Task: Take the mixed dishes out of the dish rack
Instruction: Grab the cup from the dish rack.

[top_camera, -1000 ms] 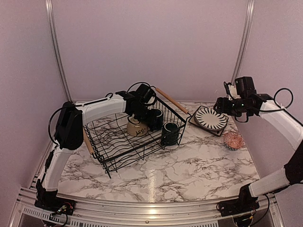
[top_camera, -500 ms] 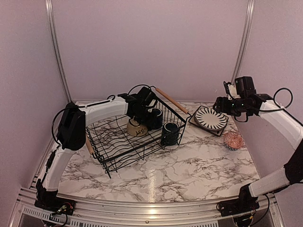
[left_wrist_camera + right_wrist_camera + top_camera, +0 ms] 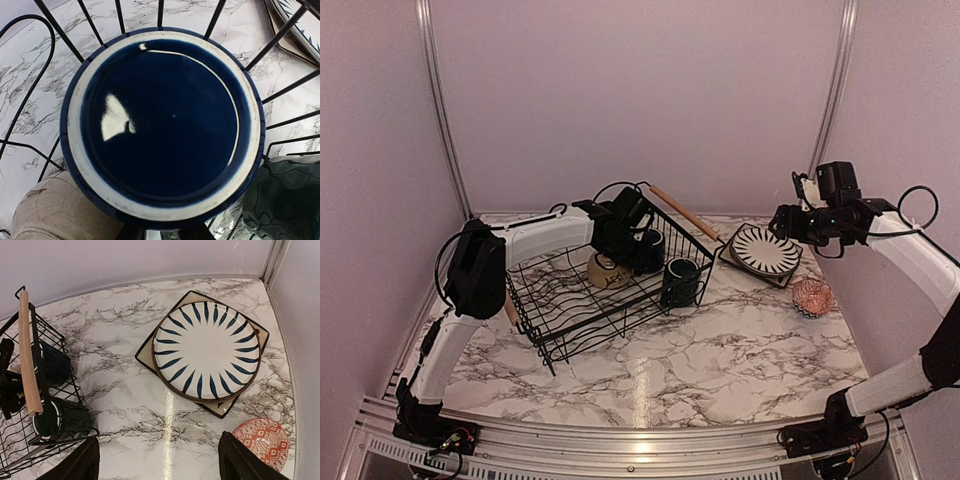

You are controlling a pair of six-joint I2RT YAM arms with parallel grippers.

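The black wire dish rack (image 3: pixel 552 318) holds a cream bowl (image 3: pixel 605 270) and two dark navy mugs. My left gripper (image 3: pixel 626 226) is down inside the rack, right over the far mug (image 3: pixel 648 250). That mug fills the left wrist view (image 3: pixel 162 125), and only dark finger tips (image 3: pixel 131 233) show at its near rim. The second mug (image 3: pixel 680 282) stands in the rack's right corner. My right gripper (image 3: pixel 790 222) hangs open and empty above the striped plate (image 3: pixel 765 250), which lies on a square plate (image 3: pixel 148 354).
A pinkish patterned bowl (image 3: pixel 813 296) sits on the marble table right of the plates; it also shows in the right wrist view (image 3: pixel 261 441). The rack's wooden handle (image 3: pixel 684 212) runs along its far right edge. Walls close in on both sides.
My left arm has lowered slightly, with its gripper staying over the far mug. The dishes, the rack and the right arm have not moved.
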